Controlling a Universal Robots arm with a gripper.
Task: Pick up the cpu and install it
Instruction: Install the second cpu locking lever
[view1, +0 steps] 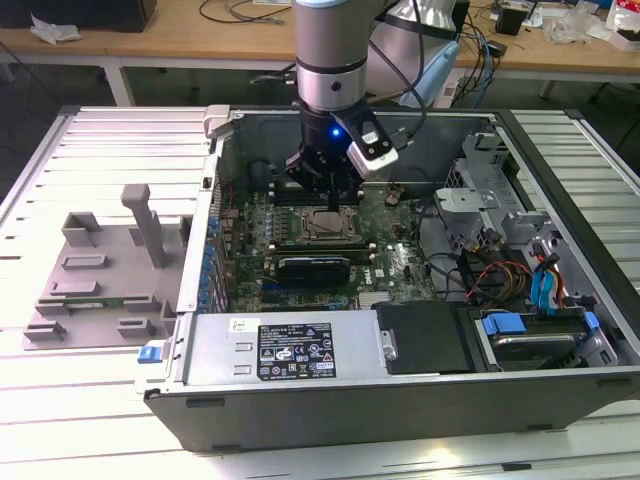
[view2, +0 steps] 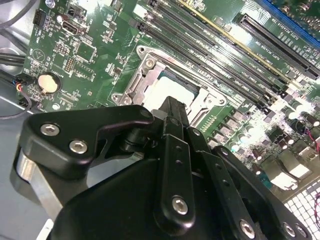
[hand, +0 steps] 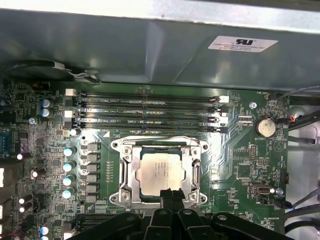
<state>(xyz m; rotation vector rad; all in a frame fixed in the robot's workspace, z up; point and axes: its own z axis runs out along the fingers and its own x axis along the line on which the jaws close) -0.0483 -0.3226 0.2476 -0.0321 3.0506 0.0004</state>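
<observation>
Gripper (hand: 170, 196) hangs low over the motherboard (hand: 240, 150) inside the open case (view1: 420, 395), fingertips pressed together w/ nothing between them, just beside the socket (hand: 125, 172). The cpu (hand: 161, 171) sits flat in that socket, silvery top up.

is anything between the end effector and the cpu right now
Nothing visible. In the first wrist view the cpu already sits inside the socket frame, and the end effector is right at its edge with no cable or part between them.

cpu (hand: 161, 172): 1 | memory slots (hand: 150, 111): 8 | coin cell (hand: 265, 127): 1 | grey tray (view1: 100, 270): 1
</observation>
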